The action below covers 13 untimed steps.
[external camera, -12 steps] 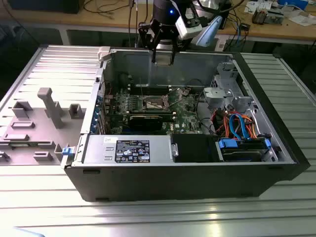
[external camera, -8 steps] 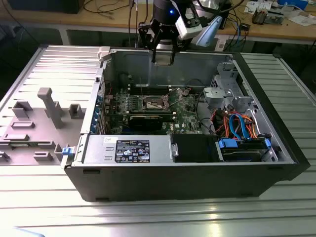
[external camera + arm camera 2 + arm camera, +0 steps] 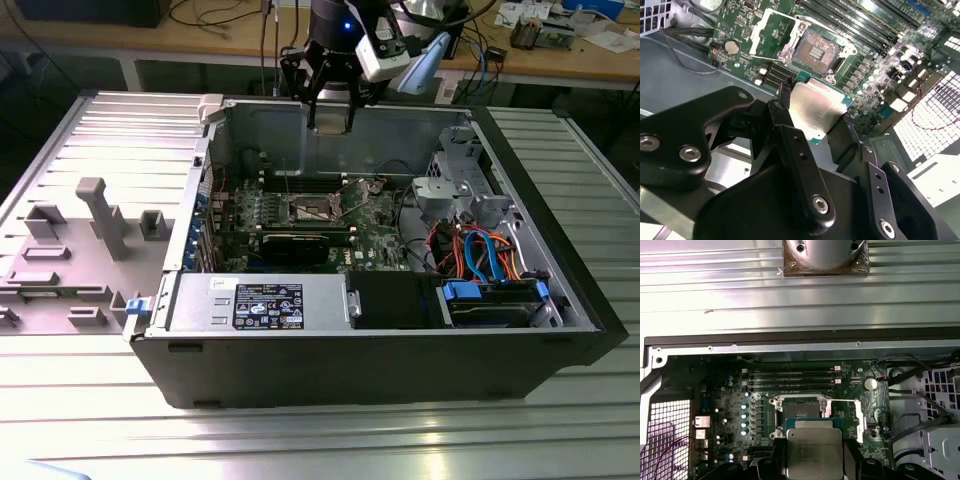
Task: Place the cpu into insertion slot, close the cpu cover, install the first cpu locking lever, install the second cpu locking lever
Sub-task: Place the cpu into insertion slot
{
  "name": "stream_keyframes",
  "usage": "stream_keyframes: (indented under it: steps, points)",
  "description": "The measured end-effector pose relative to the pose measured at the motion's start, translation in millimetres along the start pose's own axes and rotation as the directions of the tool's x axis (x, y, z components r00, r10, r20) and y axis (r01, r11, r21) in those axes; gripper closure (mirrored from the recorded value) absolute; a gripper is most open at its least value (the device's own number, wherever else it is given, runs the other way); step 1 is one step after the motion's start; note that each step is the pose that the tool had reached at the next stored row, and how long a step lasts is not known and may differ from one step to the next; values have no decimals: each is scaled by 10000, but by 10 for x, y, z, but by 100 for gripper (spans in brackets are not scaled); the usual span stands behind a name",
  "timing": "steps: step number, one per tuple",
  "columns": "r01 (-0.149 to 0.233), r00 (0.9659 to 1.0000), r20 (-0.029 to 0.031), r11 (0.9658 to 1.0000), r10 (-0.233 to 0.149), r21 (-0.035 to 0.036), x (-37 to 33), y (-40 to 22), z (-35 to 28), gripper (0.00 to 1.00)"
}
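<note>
1. Hovering over the open computer case (image 3: 380,355), the gripper (image 3: 331,120) hangs well above the motherboard (image 3: 730,390).
2. Its black fingers (image 3: 796,150) are clamped on opposite edges of the cpu (image 3: 817,112), whose silver top shows in both wrist views.
3. Down on the board, the insertion slot (image 3: 801,411) lies bare near the middle, just beside the long memory slots (image 3: 790,380).
4. The cpu cover (image 3: 756,34) stands swung up at the slot's edge, apart from the chip.

An open computer case (image 3: 400,370) lies on a ribbed metal table (image 3: 300,440), a grey plastic fixture (image 3: 100,215) beside it, coloured cables (image 3: 480,250) inside
</note>
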State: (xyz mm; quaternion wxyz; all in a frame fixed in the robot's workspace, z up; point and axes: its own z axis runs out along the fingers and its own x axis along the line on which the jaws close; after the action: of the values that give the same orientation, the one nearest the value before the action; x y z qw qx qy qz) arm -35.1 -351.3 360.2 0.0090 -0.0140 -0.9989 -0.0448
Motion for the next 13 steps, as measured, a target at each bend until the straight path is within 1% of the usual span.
stream_keyframes:
  steps: [4, 5, 6, 8, 9, 10, 13]
  points:
    - [0, 10000, -1, 10000, 0, 2, 0, -2, -1, 46]
    - [-73, 10000, 6, 10000, 73, 0, 0, -4, 0, 46]
    - [-310, 9995, 26, 9995, 310, -4, -1, -4, 2, 46]
    - [-698, 9975, 61, 9976, 698, -14, 0, -4, 9, 46]
    - [-831, 9965, 73, 9965, 831, -18, 0, -5, 13, 46]
    - [-924, 9957, 80, 9957, 924, -22, 1, -3, 18, 46]
    - [-953, 9954, 82, 9954, 953, -20, 25, 32, 27, 46]
